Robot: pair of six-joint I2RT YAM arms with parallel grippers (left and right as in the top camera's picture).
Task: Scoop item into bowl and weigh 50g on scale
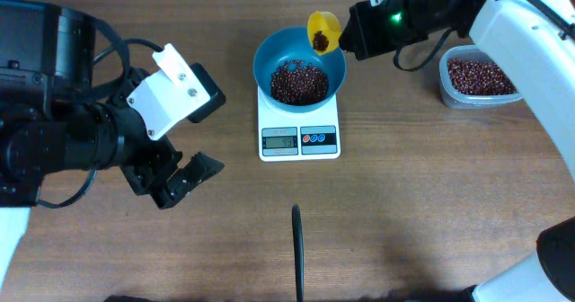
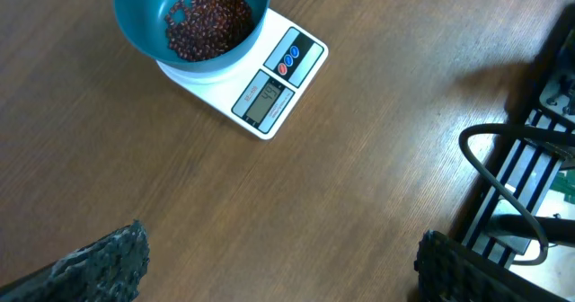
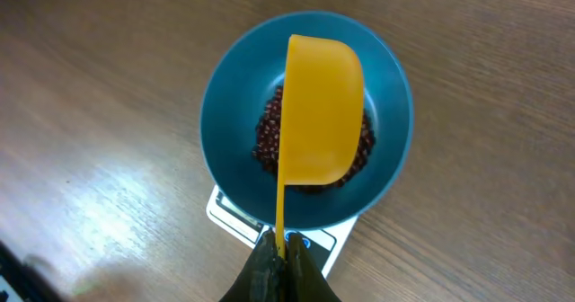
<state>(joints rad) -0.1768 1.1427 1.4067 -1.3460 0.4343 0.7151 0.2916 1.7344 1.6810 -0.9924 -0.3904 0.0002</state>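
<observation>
The teal bowl [image 1: 261, 68] stands on the white scale [image 1: 299, 141] at mid-table, with a heap of red-brown beans [image 1: 299, 82] inside. My right gripper [image 1: 345, 35] is shut on the thin handle of a yellow scoop [image 1: 323, 31], which hangs tilted over the bowl's far rim with a few beans in it. In the right wrist view the scoop [image 3: 319, 104] covers much of the bowl [image 3: 216, 131] and beans [image 3: 268, 142], and the gripper [image 3: 280, 248] pinches the handle. My left gripper [image 1: 180, 178] is open over bare table, left of the scale [image 2: 269, 95]; the bowl [image 2: 135, 34] lies ahead of it.
A clear plastic tub [image 1: 476, 75] holding more beans sits at the right, under my right arm. A thin black bar [image 1: 296, 248] lies near the front edge. Black cables and a rack [image 2: 517, 194] stand past the table's edge in the left wrist view.
</observation>
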